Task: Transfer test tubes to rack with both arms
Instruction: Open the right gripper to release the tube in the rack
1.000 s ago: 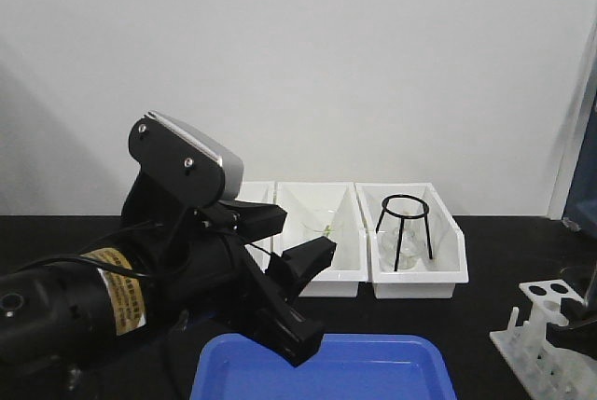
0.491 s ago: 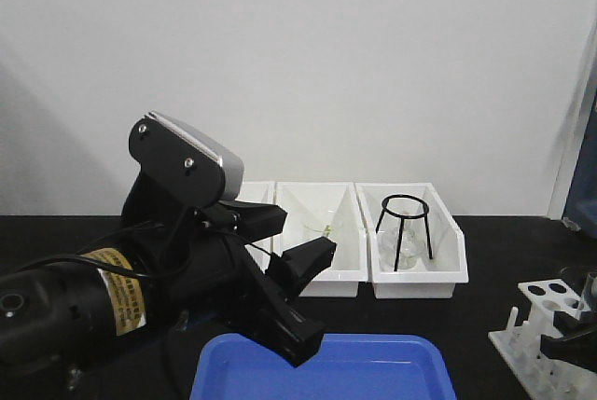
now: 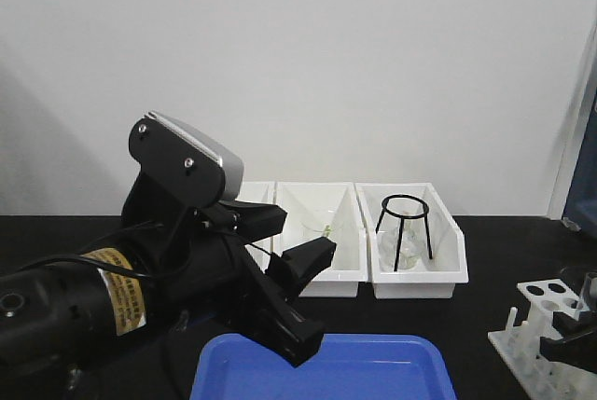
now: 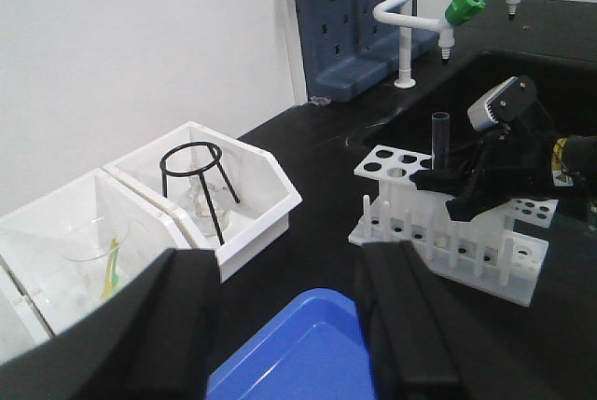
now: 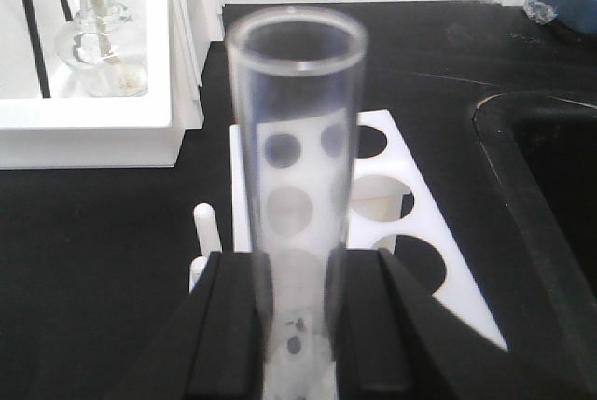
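Observation:
A clear test tube [image 5: 294, 139] stands upright with my right gripper [image 5: 298, 269] shut on its lower part, right over the white rack [image 5: 457, 305]. The left wrist view shows that tube [image 4: 439, 134] rising above the right gripper [image 4: 457, 186] at the rack [image 4: 410, 209]; its bottom end is hidden. In the front view the rack [image 3: 546, 325] sits at the lower right edge. My left gripper [image 3: 312, 297] hangs open and holds nothing; in the left wrist view the far corner of the blue tray [image 3: 326, 372] shows between its fingers [image 4: 401, 325].
Three white open-front bins [image 3: 420, 274] line the back wall. One holds a beaker with a yellow-green dropper [image 4: 112, 265], another a black tripod ring [image 3: 406, 227] over a flask. A sink [image 5: 546, 195] lies right of the rack, with green-tipped taps [image 4: 462, 6] behind it.
The right gripper with the tube has shifted only slightly at the rack. The left arm has not moved.

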Robot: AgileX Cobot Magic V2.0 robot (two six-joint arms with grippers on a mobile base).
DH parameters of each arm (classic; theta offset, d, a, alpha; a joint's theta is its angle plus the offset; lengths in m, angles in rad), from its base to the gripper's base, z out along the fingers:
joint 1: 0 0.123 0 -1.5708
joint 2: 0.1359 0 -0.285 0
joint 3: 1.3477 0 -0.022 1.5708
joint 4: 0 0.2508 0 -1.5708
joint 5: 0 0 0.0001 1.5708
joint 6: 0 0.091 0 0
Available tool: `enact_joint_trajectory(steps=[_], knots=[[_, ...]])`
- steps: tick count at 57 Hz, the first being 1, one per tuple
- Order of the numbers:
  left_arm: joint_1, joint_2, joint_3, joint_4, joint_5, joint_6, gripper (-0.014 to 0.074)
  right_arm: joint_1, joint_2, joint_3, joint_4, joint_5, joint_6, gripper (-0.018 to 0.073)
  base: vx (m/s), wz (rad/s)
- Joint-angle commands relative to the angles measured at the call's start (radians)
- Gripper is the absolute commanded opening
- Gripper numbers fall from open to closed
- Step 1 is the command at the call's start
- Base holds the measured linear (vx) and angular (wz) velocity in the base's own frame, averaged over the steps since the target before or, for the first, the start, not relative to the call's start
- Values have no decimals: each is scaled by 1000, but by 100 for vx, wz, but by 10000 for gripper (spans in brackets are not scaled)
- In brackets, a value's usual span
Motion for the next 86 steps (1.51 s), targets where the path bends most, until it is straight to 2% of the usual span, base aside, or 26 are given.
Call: enact_joint_trajectory(steps=[1, 11, 20, 33, 44, 50, 55, 60, 64, 68, 72, 76, 81, 86], knots=[[-5, -27, -31, -8, -72, 0, 446, -3, -32, -22, -26, -63, -6, 223, 0, 0], [-5, -27, -31, -8, -72, 0, 446, -3, -32, -22, -25, -82, -6, 393, 0, 0], [-5, -27, -31, -8, -72, 0, 446, -3, -49, -22, -9, -127, -6, 470, 0, 0], [-5, -27, -31, -8, -70, 0, 446, -3, -143, -22, 1, -207, -70, 473, 0, 0], [-5, -27, -31, -8, -69, 0, 446, -3, -292, -22, 110, -207, -71, 473, 0, 0], [-5, -27, -31, -8, -65, 0, 446, -3, -372, -22, 124, -205, -71, 471, 0, 0], [-5, -27, -31, -8, -49, -2, 446, -3, -455, -22, 111, -183, -61, 465, 0, 0], [-5, -27, -31, -8, -11, -2, 446, -3, -537, -22, 86, -96, -21, 424, 0, 0], [-5, -27, -31, -8, 37, -2, 436, -3, -608, -22, 30, 3, 47, 347, 0, 0], [-5, -27, -31, -8, 81, -2, 391, -2, -686, -22, -77, 106, 152, 233, 0, 0], [-5, -27, -31, -8, 134, -1, 295, 12, -755, -22, -208, 186, 299, 102, 0, 0], [-5, -27, -31, -1, 191, 1, 155, 38, -817, -22, -370, 233, 464, -16, 0, 0], [-5, -28, -31, 25, 261, 10, -24, 76, -877, -22, -596, 229, 687, -13, 0, 0], [-5, -30, -31, 55, 324, 9, -22, 114, -928, -22, -849, 193, 928, -10, 0, 0]])
